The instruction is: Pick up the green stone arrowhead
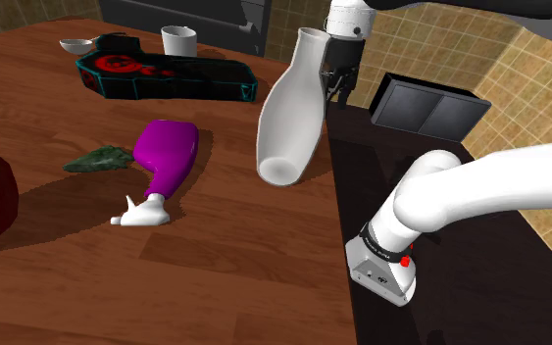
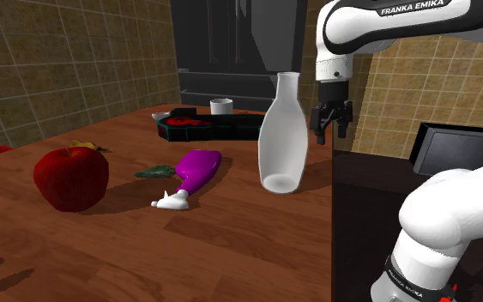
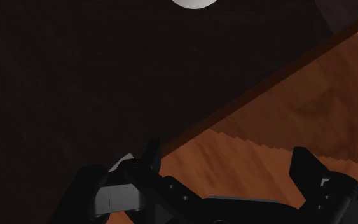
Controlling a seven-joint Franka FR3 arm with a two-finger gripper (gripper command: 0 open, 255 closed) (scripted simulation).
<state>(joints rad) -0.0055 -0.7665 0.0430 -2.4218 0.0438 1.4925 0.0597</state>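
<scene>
Reaching comes first. The arrowhead [image 1: 97, 159] lies flat on the table [image 1: 225, 265] at the shoulder view's left middle, just beside the purple bottle [image 1: 169, 152]. The gripper [image 1: 339, 80] hangs at top centre, over the edge of the stand [image 1: 460, 304] and well apart from the arrowhead, with the white vase [image 1: 288, 113] between them. A good approach probably goes high over the vase, then straight down on the arrowhead's bottle-free side. The jaws stand fairly wide, holding and touching nothing.
</scene>
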